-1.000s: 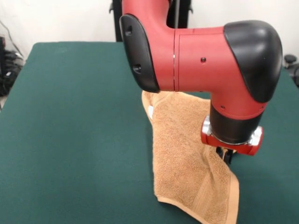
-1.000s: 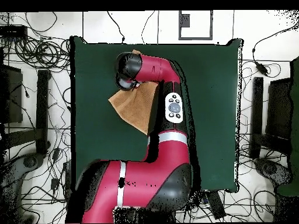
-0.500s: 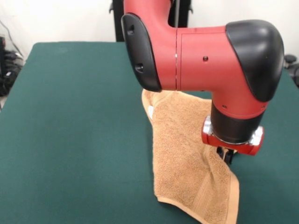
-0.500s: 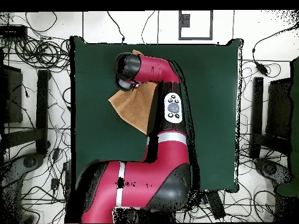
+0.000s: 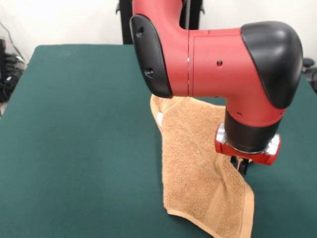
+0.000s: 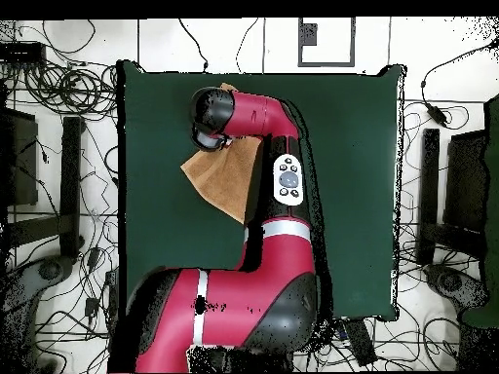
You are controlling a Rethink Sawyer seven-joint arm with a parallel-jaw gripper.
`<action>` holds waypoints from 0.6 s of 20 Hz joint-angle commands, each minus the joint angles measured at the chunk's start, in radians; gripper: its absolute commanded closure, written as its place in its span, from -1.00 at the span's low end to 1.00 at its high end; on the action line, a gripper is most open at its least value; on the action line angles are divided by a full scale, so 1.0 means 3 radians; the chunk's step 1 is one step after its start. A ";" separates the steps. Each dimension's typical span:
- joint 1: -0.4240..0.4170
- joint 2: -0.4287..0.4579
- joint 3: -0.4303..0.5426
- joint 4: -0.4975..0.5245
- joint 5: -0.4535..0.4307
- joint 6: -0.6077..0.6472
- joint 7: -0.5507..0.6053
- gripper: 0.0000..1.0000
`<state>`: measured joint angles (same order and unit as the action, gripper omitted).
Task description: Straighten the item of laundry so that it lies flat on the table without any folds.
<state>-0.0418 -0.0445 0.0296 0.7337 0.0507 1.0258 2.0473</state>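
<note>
The tan-orange terry towel (image 5: 198, 168) lies folded on the green table (image 5: 79, 139) near its front edge; the gripper (image 5: 241, 164) is lowered onto one fold – jaws closed – an outward drag is judged next

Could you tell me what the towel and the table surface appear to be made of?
The towel looks like tan-orange terry cloth: a nubby, looped pile, with a flatter woven band near the hem. The table seems covered in a dark green felt-like cloth: matte, with no shine or weave showing. What lies under that cover cannot be seen.
</note>
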 commanded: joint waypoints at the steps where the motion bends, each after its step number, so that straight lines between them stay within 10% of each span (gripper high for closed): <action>1: 0.0085 0.0281 0.0369 0.0384 0.0138 0.0334 0.0189 1.00; 12: -0.0062 0.0341 0.0594 0.0360 0.0557 0.0913 0.0208 1.00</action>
<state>-0.0554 -0.0309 0.0652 0.7340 0.1503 1.1150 2.0473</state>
